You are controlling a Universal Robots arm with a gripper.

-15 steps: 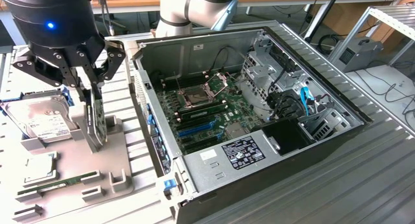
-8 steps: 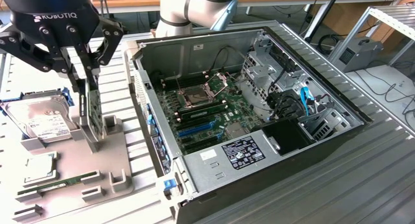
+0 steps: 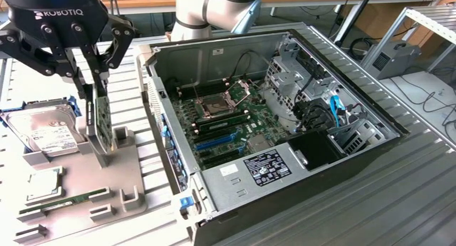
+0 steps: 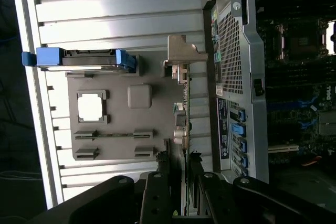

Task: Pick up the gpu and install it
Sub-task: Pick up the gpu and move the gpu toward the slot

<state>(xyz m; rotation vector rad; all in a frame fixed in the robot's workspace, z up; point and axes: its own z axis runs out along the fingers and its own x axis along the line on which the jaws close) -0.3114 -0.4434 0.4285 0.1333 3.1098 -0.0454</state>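
Gripper jaws look pinched on the thin green gpu card, which hangs upright over the grey plastic stand, beside the open black computer case. You're past the pick-up, and I'd judge it needs carrying to the case.

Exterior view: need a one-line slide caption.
Gripper at the top edge of the gpu, upright over the gray parts tray beside the open PC case.

You get bright, even room light in the exterior view: the ribbed metal table shines softly at the exterior view's lower right, and the open case shades its own inner wall. In the wrist view those slats burn out white, the chip glares, and the gripper clamped on the gpu shows near black
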